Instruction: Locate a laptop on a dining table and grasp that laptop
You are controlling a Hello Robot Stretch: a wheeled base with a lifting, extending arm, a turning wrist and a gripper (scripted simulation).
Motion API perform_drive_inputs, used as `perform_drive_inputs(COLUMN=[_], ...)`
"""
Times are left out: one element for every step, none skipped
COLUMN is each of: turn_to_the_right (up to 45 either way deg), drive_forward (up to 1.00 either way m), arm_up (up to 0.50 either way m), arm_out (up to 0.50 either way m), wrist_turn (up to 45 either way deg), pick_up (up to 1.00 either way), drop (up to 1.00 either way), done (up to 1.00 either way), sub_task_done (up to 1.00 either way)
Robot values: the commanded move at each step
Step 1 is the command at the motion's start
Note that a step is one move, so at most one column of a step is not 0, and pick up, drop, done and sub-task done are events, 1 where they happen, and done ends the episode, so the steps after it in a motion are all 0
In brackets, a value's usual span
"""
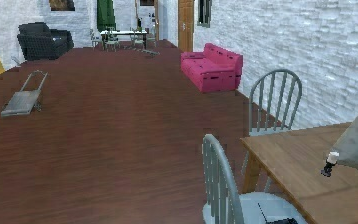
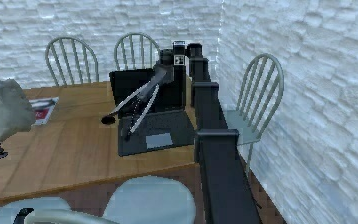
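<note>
Obs., arm side view. The laptop (image 2: pixel 167 128) stands lid-up on the wooden surface (image 2: pixel 67 155), toward that surface's right end and just left of the arm (image 2: pixel 215 150). Its base lies on the near side. The dark screen rises behind it, on the side of the two chairs (image 2: pixel 135 50) at the far edge. The hinge line, its long axis, runs left-right across the picture, roughly square to the arm's line of reach.

The tool (image 2: pixel 119 122) has its dark body up by the two white marker squares, near the screen's top right corner. Its thin fingers slant down and leftward across the screen, and the tips end near the laptop's left edge, about where screen meets base. This angle does not show whether the tips are over, beside or touching it.

Grasp state: cannot tell whether the tool holds anything (the laptop rests on the surface directly behind the fingers, so a grip and a hover look alike).

Judgement: locating looks done, and the grasp is the step in hand. Most of the laptop lies to the picture's right of the fingertips, back toward the arm. The next move therefore probably needs a small sideways correction, not more reach. Risk: nudging the upright lid.
</note>
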Motion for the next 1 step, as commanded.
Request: perform_drive_inputs(turn_to_the_right=[0.0], drive_forward=[0.0], arm_up=[0.0], arm_out=[0.0], wrist_turn=[45.0], pick_up=[0.0], drop=[0.0], done=[0.0], sub_task_done=[0.0])
